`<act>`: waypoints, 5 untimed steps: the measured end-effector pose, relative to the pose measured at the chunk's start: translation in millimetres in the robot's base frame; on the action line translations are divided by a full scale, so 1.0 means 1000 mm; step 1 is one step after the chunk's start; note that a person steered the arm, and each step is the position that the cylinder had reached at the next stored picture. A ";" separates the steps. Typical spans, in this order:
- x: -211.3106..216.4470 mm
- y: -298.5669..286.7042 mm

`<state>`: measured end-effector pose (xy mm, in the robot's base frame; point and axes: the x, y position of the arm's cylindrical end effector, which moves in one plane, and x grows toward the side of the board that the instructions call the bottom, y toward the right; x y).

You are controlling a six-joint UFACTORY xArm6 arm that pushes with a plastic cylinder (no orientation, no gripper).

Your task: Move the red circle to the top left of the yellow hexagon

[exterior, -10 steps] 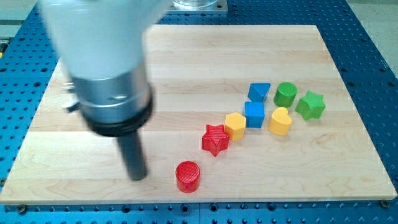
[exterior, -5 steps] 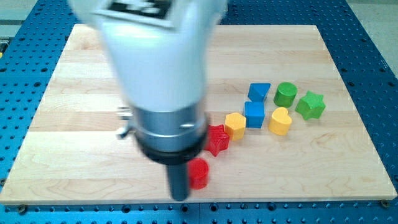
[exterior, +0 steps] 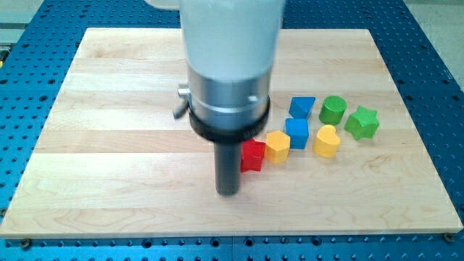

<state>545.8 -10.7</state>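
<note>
My tip (exterior: 228,192) rests on the board below and to the left of the block cluster. Just right of the rod, one red block (exterior: 253,156) shows, partly hidden by it and touching the left side of the yellow hexagon (exterior: 278,146). I cannot tell whether this is the red circle or the red star. The other red block is hidden behind the rod or the arm. The spot up and to the left of the yellow hexagon is covered by the arm's body (exterior: 229,109).
A blue cube (exterior: 296,133) touches the hexagon's right side. A yellow heart (exterior: 327,141), a blue triangular block (exterior: 301,107), a green cylinder (exterior: 333,109) and a green star (exterior: 362,122) lie to the right. The wooden board's bottom edge (exterior: 232,232) is close below my tip.
My tip swept from the lower left to the right, then upward, pushing the red circle from the bottom edge towards the red star. Only one red block now shows. The yellow hexagon shifted slightly right.
</note>
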 end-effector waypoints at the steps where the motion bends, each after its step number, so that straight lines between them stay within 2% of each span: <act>1: -0.056 0.000; 2: -0.093 0.000; 3: -0.103 -0.009; 4: -0.093 -0.033; 5: -0.033 -0.046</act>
